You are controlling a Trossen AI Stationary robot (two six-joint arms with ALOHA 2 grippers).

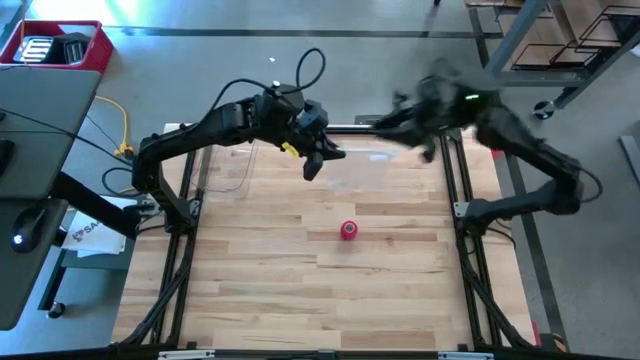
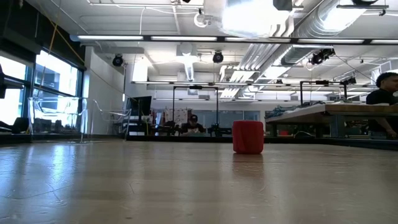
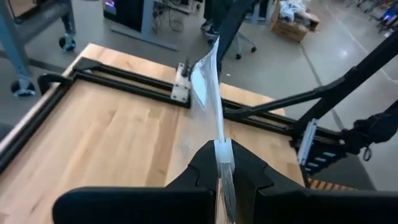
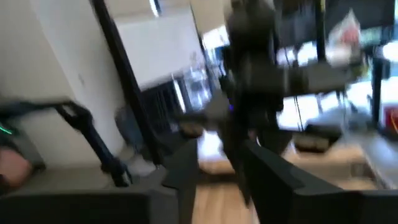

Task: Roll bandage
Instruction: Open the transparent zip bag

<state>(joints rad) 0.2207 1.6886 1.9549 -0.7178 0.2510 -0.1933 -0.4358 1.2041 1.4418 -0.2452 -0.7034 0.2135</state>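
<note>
Rolling looks done: your bandage (image 1: pixel 348 230) stands as a small red cylinder on the bare counter (image 1: pixel 260 270), both arms well clear of it on the far side. Your left gripper (image 3: pixel 222 160) has its fingers pressed together on a clear plastic bag (image 3: pixel 208 81), held up above the counter. Your right gripper (image 1: pixel 428 152) is blurred beyond the bandage; you cannot tell how its fingers stand, and nothing shows in them.

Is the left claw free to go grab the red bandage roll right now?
Probably not yet: the left claw is shut on the clear plastic bag. The bandage roll stands alone, nothing beside it.
</note>
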